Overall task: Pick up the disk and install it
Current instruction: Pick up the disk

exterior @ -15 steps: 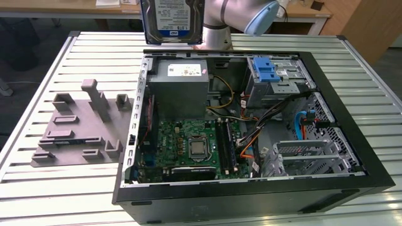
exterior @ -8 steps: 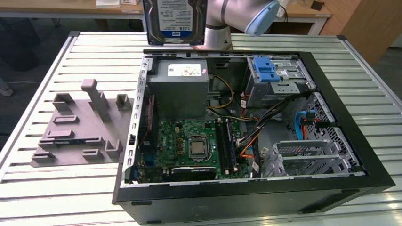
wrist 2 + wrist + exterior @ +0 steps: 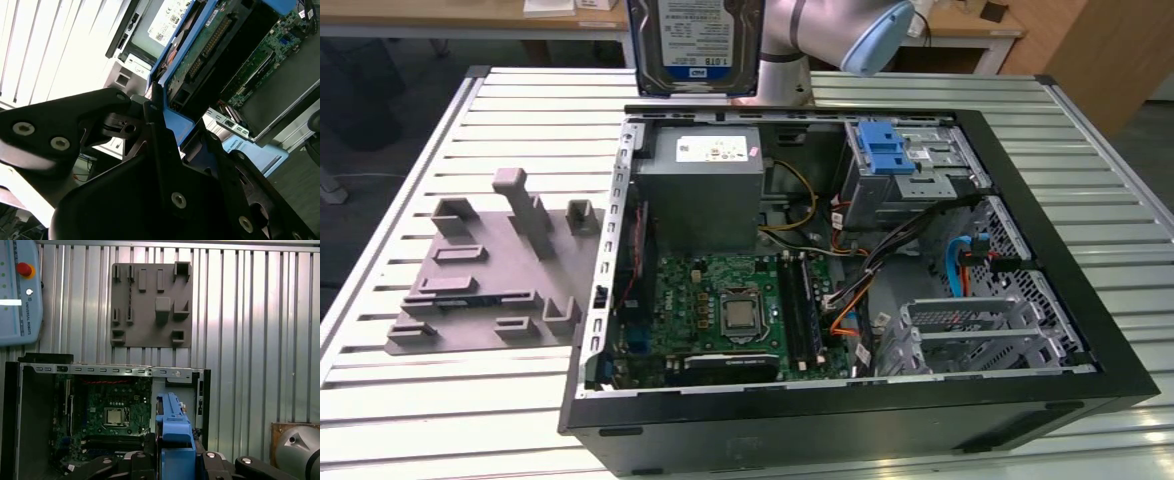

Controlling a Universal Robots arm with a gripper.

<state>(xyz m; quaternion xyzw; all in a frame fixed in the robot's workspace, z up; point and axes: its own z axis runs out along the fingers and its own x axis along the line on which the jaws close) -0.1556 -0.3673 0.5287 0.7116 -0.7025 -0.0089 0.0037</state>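
**Fig.** Hard disk held above the open computer case (image 3: 854,425).

The gripper (image 3: 180,127) was clamped on the disk (image 3: 696,45) by the blue plastic rails along its edges. It held the disk aloft near the far edge of the slatted metal table (image 3: 400,400), with the label facing the exterior view. Installing it well would probably have required keeping the flat, rigid body square to the sheet-metal drive cage (image 3: 907,160). The smooth rails could then meet the cage's guides, clear of the loose cables (image 3: 907,240).
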